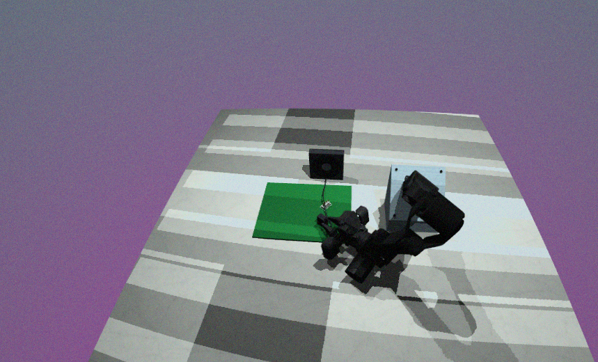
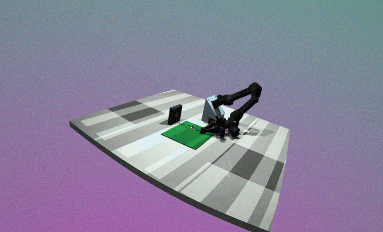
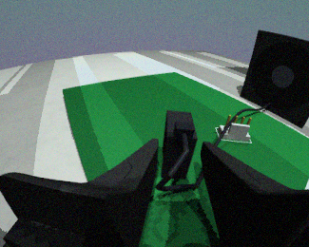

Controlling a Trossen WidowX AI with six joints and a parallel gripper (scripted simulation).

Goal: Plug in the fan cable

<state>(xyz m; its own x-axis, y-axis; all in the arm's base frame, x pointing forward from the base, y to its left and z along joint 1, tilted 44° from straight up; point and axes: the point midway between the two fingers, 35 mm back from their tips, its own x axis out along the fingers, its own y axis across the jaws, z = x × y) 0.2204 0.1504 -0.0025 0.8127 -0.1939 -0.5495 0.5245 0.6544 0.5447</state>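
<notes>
Wrist view: your gripper (image 1: 326,223) (image 2: 206,130) (image 3: 180,146) has its jaws partly open, the plug (image 1: 321,218) (image 2: 203,130) (image 3: 178,123) loose between them, left of the header (image 1: 326,205) (image 2: 192,127) (image 3: 240,131). Next, you likely need to grip it well, then lift.

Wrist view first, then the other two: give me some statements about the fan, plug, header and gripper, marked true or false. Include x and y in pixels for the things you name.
1. The plug (image 3: 180,122) is seated on the header (image 1: 326,205) (image 2: 192,127) (image 3: 236,132). False: it is off to one side, and the header's pins are bare.
2. The fan (image 1: 326,164) (image 2: 175,114) (image 3: 284,76) stands upright. True.
3. The gripper (image 1: 324,222) (image 2: 202,130) (image 3: 180,146) is clamped on the fan. False: it is open, its fingers on either side of the plug.
4. The header is on the green board (image 1: 292,211) (image 2: 184,135) (image 3: 123,109). True.
5. The fan stands on the board. False: it stands beyond the board's edge.
</notes>
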